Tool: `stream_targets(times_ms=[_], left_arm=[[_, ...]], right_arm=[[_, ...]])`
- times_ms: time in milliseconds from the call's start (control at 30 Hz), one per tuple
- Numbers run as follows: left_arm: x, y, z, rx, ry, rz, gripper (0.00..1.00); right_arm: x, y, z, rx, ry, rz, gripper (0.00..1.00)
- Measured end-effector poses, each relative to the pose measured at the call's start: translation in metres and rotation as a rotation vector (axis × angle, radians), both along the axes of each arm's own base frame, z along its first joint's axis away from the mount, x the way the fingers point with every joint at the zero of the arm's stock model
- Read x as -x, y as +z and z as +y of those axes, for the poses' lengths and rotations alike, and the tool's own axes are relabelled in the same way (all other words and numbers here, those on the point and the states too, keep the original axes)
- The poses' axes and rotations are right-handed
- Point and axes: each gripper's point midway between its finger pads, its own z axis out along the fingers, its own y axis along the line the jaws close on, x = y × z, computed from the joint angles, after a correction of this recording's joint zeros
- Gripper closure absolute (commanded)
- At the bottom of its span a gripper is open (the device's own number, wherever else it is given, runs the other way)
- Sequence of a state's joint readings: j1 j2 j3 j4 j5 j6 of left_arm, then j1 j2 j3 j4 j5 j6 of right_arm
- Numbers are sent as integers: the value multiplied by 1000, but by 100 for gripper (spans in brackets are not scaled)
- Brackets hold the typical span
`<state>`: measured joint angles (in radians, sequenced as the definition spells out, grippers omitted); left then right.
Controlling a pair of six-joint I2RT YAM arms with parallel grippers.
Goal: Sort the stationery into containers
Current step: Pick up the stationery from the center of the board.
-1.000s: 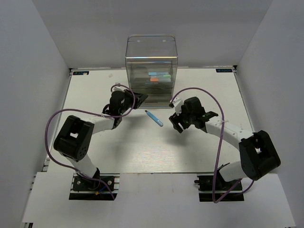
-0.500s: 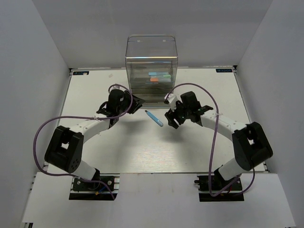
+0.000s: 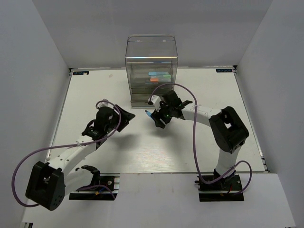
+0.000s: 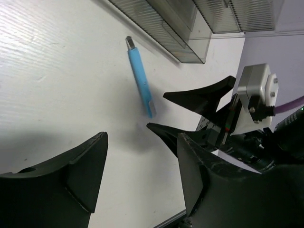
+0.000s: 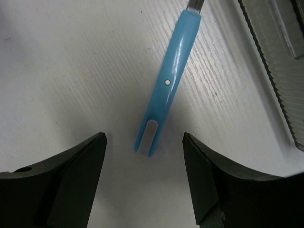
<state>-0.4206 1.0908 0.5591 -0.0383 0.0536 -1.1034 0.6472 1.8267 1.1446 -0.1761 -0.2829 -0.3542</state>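
Observation:
A light-blue pen [image 3: 148, 114] [image 4: 140, 83] [image 5: 171, 78] lies flat on the white table just in front of the clear organiser [image 3: 152, 57] [image 4: 190, 28]. My right gripper [image 3: 157, 119] [image 5: 144, 138] hangs open over the pen's near end, one finger on each side, neither touching it. To its left, my left gripper [image 3: 127, 117] [image 4: 142, 159] is open and holds nothing; it stands apart from the pen. Teal and orange markers [image 3: 156, 77] lie inside the organiser's trays.
The organiser's ribbed lower drawer [image 5: 280, 71] juts out close to the pen's far tip. White walls enclose the table [image 3: 95, 95] on three sides. The right gripper's fingers [image 4: 199, 97] show in the left wrist view, close to my left fingers.
My left gripper has pulled back from the organiser's front toward the near left and has opened. My right gripper has swung left and now sits over the blue pen.

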Motion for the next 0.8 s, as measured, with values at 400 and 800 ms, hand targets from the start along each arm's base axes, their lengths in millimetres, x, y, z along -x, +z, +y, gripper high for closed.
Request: stream_targets(times_ms=[400, 800], left_arm=[[9, -5, 14, -39, 47, 22, 27], [14, -12, 17, -49, 51, 39, 26]], right_arm=[[-9, -22, 10, 99, -36, -31, 52], [8, -18, -7, 119, 13, -53, 100]])
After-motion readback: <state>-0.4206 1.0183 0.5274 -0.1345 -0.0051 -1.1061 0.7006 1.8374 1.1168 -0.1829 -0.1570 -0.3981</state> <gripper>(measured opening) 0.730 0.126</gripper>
